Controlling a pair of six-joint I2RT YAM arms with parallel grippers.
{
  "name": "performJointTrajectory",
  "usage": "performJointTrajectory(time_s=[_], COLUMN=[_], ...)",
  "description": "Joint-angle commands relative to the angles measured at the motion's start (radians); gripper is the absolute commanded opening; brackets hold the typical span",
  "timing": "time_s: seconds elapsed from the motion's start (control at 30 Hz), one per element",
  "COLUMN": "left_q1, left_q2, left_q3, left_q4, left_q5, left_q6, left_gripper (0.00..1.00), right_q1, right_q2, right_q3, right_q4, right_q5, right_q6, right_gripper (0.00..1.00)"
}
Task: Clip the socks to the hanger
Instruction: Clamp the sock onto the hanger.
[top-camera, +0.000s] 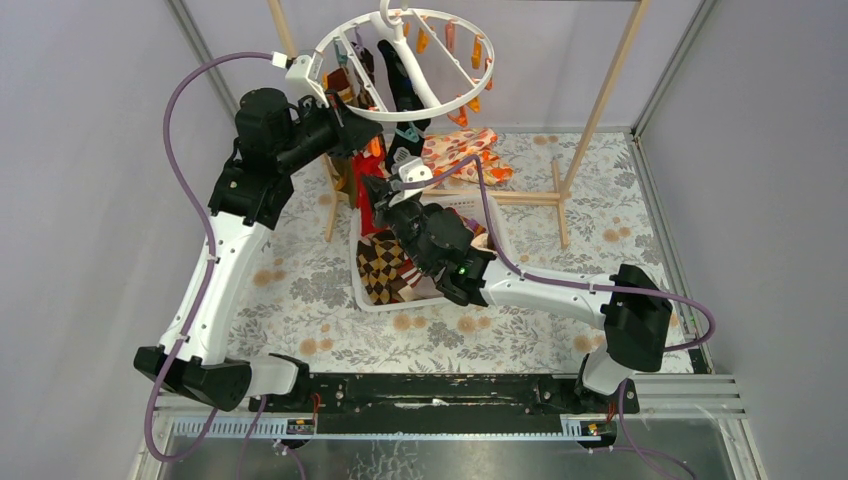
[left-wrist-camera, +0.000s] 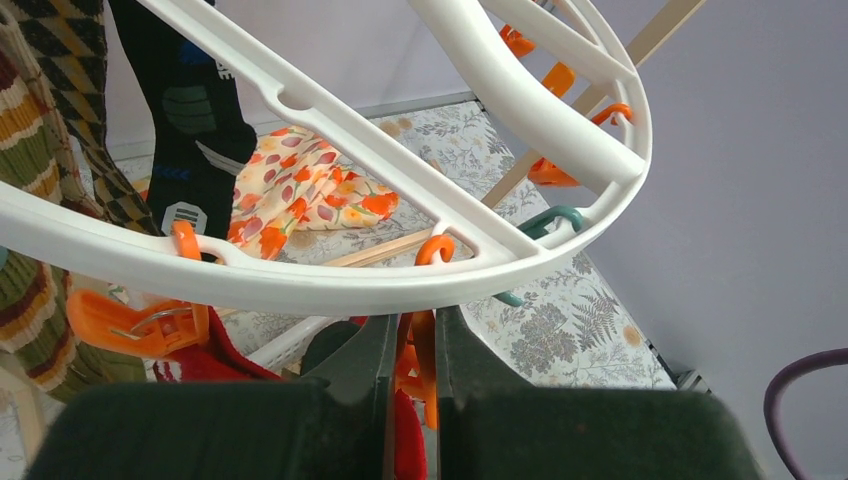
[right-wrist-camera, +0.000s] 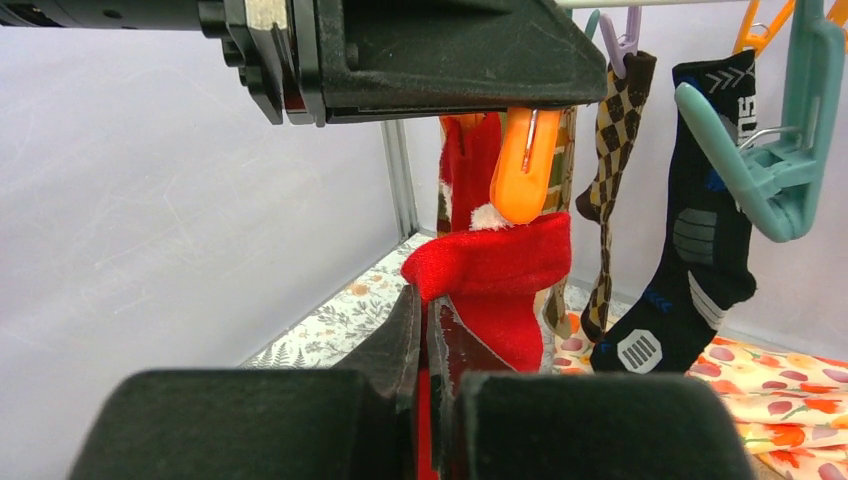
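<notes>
Floral tabletop bears white basket holding argyle socks, perhaps others.

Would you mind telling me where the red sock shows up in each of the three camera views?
Top external: the red sock hangs left of centre, beside the right gripper.
Left wrist: bottom centre, just past the left gripper, which squeezes an orange clip.
Right wrist: centre, under that clip, pinched by the right gripper.
Shared landmark: the black sock, hanging nearby in every view.
</notes>
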Motion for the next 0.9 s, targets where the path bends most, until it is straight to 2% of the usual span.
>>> performJointTrajectory(time_s=[0.0, 0.4, 0.87], left_q1=[-0.012, -0.016, -0.019], left_q2=[-0.018, -0.025, -0.023], left_q3=[-0.012, -0.015, -0.017], left_q4=[0.019, 0.019, 0.019], left_q5=[-0.019, -0.016, -0.025], left_q6=[0.045, 0.069, 0.081], left_gripper=[0.02, 0.01, 0.01], right_q1=[0.000, -0.053, -0.087], right_q2=[-0.015, -0.010, -0.087], right_q3=[0.044, 0.130, 0.096], right_q4=[0.057, -0.085, -0.125], right_q5=[-0.001, -0.117, -0.112], right_q6=[-0.049, -0.036, -0.052], right_gripper=[0.00, 0.00, 0.00])
